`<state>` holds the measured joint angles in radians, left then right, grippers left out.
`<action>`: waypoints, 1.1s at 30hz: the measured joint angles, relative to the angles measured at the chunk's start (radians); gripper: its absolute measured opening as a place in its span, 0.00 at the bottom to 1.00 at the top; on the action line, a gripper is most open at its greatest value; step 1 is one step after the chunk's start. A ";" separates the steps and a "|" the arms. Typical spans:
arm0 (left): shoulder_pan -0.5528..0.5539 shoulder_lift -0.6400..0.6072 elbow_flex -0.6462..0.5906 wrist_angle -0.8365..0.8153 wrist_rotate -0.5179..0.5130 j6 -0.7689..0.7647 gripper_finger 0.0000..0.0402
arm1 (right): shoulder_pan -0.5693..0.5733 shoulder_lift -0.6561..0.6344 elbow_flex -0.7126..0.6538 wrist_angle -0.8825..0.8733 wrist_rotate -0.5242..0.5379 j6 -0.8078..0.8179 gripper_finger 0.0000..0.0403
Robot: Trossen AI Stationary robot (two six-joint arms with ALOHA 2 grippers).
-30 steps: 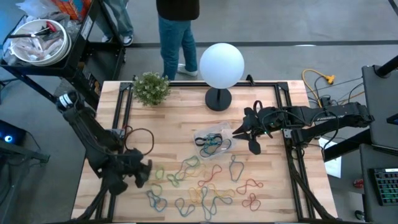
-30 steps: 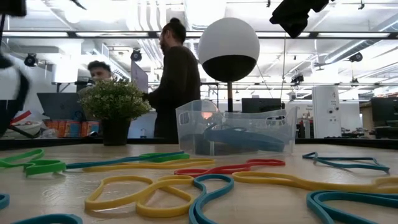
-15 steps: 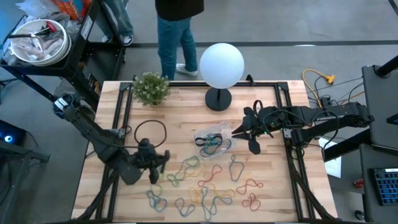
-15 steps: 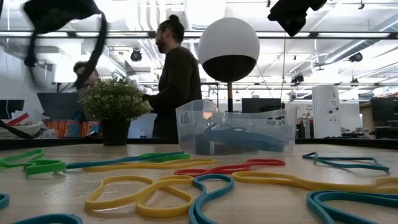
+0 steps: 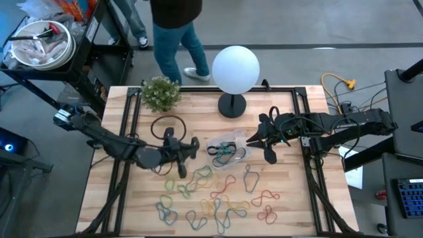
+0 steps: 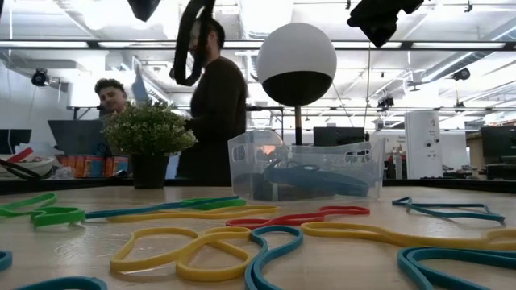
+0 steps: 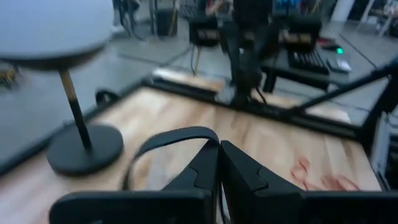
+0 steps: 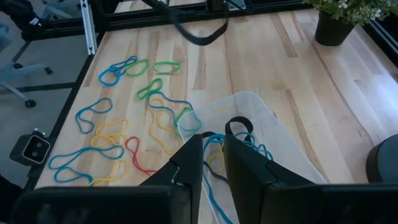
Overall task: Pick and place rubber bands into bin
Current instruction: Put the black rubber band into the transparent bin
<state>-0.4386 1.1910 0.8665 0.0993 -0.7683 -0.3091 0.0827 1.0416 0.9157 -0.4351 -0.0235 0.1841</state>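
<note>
A black rubber band hangs in the air from my left gripper, which is shut on it above the table, just left of the bin. The band also shows high up in the low view. The bin, a small clear tray, rests flat on the table and holds a few rubber bands. Many loose coloured rubber bands lie flat on the wood nearer the front edge. My right gripper hovers above the bin's right side, its fingers a narrow gap apart with nothing between them. My left gripper pinches one spot of the black band between its two shut fingertips. The fingers lie about level and point toward the table's right side. The rest of the loop curves away slack on the far side, clear of the table.
A white globe lamp on a dark foot and a small potted plant stand at the far edge. A person walks beyond the table. A yellow cable lies off the right side. A white bowl sits on a cart at left.
My left gripper has risen and swung from the table's near left toward the bin, rolling its wrist. It has stayed shut on the black band, which has been carried along clear of the table. The person behind has stepped left.
</note>
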 joint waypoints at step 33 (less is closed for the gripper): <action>0.298 0.331 0.181 0.311 0.470 0.220 0.00 | 0.000 0.000 -0.003 0.005 0.027 0.027 0.15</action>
<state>-0.1401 1.5223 1.0474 0.4107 -0.2980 -0.0887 0.0826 1.0416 0.9123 -0.4302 0.0032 0.2108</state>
